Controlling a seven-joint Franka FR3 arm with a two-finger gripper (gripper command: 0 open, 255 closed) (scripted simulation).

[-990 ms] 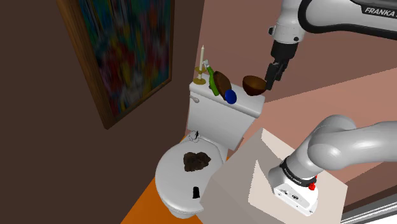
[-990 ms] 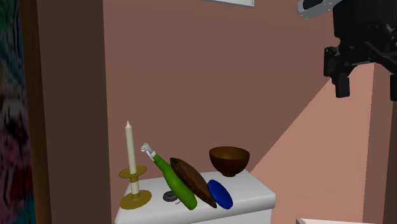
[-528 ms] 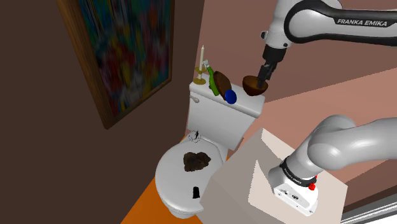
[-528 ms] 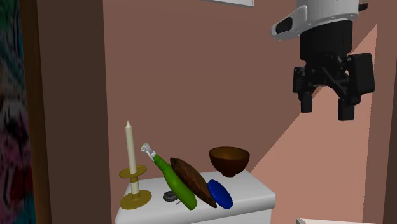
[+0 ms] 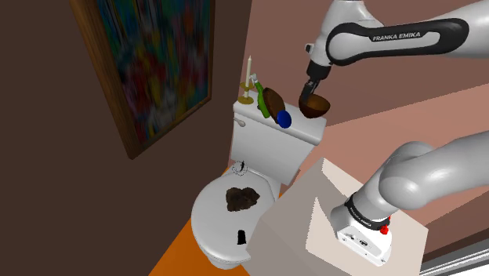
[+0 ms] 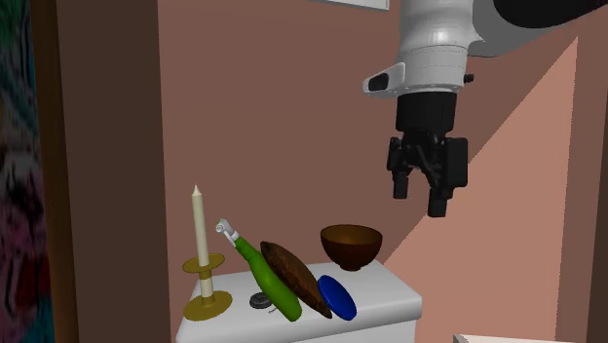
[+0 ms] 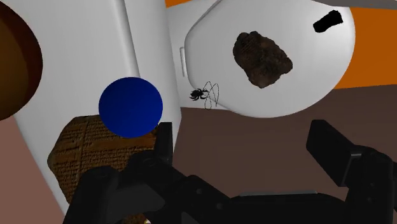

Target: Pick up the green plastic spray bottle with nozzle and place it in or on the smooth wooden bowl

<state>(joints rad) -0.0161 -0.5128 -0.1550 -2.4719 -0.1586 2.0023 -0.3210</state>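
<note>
Shoulder view: "FRANKA EMIKA" on white arm (image 5: 400,35).

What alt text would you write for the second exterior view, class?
An open black gripper hangs above and right of a brown bowl on a white toilet tank. A green spray bottle leans between the bowl and a candle.

You're in a home bathroom: white toilet (image 5: 211,216), lid closed, its tank (image 5: 266,149) against a pinkish wall (image 5: 376,102), orange floor (image 5: 176,255) below. Framed painting (image 5: 157,55) on the dark brown wall (image 5: 63,157) beside it. Candle (image 6: 198,226) in a gold-coloured holder (image 6: 208,304) on the tank top.
</note>
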